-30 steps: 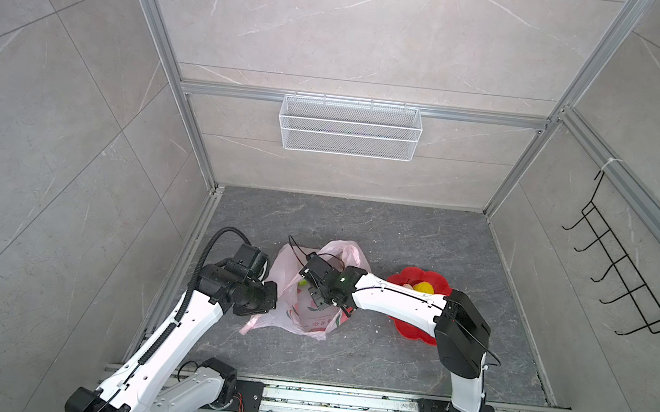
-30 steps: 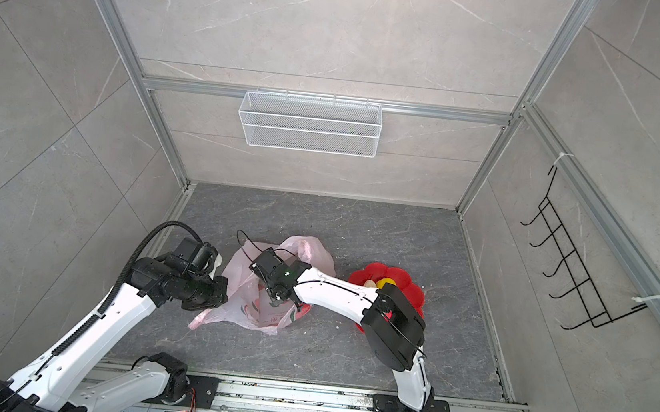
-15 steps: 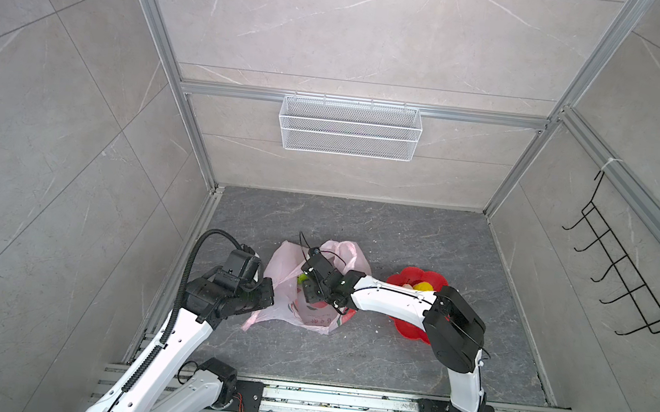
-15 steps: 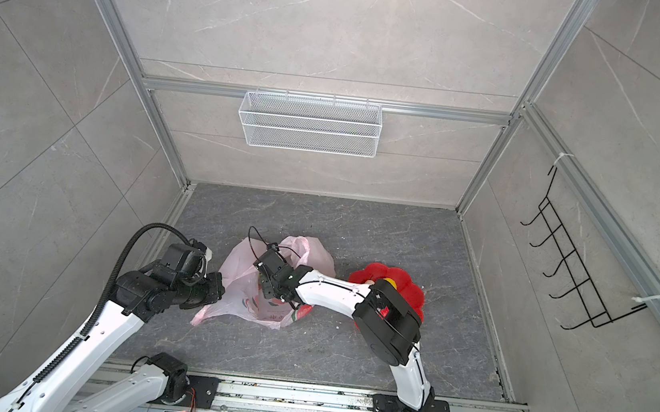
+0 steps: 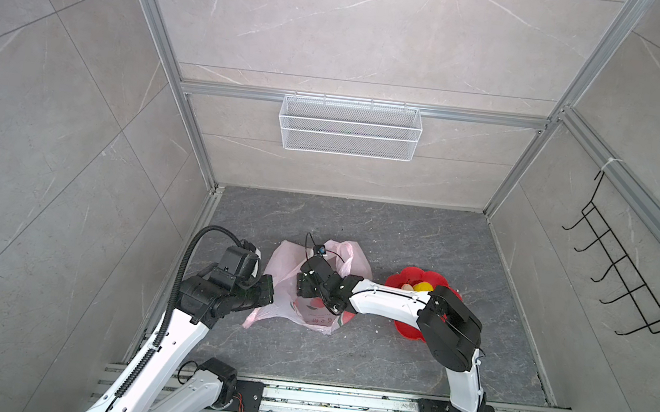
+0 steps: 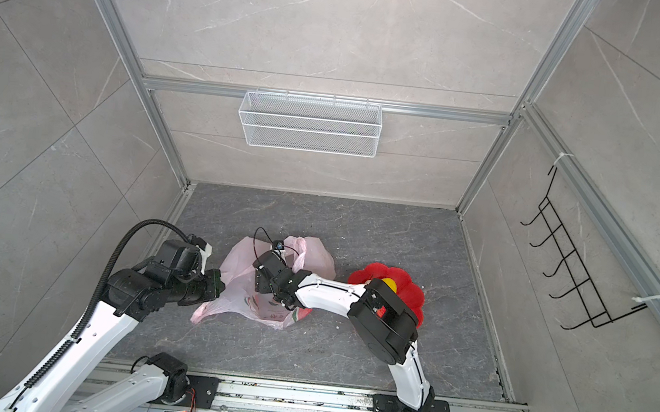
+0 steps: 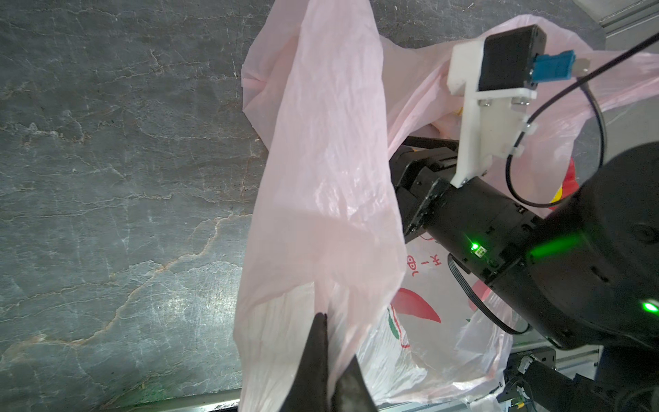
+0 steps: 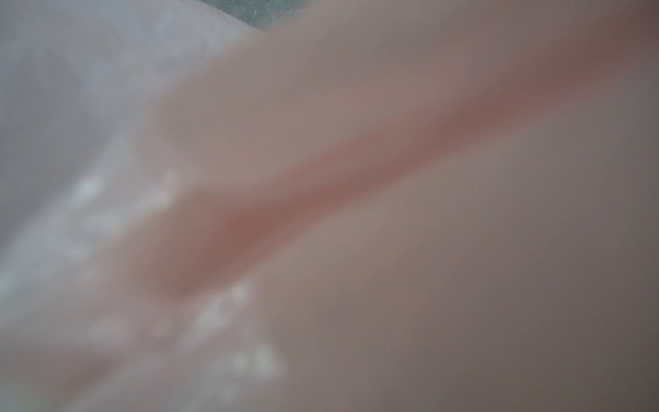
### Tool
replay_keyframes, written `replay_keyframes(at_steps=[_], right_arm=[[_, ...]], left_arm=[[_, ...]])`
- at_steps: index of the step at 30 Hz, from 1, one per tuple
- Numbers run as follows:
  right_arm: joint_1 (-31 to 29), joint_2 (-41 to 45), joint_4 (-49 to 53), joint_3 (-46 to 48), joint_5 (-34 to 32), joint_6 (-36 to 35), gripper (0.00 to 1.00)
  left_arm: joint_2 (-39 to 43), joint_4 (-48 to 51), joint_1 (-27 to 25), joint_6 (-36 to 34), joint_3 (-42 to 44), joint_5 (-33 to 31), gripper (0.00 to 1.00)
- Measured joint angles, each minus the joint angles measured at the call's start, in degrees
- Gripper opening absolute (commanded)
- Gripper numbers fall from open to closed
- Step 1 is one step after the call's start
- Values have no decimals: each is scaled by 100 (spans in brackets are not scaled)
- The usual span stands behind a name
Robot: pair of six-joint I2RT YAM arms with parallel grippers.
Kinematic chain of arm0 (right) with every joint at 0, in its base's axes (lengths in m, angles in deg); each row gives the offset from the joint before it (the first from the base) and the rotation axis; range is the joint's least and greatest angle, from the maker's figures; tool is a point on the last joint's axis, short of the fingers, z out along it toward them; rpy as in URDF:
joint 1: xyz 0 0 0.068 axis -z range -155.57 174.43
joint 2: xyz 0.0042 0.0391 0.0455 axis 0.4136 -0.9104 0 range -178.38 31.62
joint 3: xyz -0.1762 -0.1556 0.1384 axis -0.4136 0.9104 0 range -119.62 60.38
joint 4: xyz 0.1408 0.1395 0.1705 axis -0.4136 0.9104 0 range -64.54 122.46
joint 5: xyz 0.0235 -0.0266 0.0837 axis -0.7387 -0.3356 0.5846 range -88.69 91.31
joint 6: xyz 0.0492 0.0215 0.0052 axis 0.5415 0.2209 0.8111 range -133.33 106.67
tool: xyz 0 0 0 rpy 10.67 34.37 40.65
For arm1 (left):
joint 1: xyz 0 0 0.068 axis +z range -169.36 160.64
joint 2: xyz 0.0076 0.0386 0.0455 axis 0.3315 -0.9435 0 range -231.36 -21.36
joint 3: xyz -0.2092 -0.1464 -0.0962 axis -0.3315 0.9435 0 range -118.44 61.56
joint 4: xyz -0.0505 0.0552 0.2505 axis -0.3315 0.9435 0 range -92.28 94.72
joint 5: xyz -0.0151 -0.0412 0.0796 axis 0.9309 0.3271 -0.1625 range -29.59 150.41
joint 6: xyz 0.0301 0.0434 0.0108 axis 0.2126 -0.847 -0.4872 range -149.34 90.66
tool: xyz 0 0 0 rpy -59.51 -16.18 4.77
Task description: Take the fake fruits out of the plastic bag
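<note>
Tightly, left gripper [image 7: 334, 342] pinching plastic bag [image 7: 321, 160]

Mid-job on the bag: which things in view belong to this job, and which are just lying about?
Job: plastic bag, pinched by the left hand; right hand reaching into it; yellow fruit and beige fruit in the red dish.
Lying about: white wire basket and black hook rack, both on the walls.

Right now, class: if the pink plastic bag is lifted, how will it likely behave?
Probably floppy: the plastic bag drapes in creases from the left gripper. Likely light: its film is see-through. It might slip; only a thin fold is pinched.
</note>
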Motion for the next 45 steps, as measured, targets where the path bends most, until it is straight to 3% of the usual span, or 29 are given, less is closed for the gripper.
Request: replay_keyframes(at_steps=[19, 45], right_arm=[[0, -374, -267, -428, -87, 389, 87], [59, -1154, -243, -1412, 308, 560, 86]], left_arm=[[122, 262, 0, -201, -114, 398, 0], [175, 59, 0, -284, 146, 636, 0]])
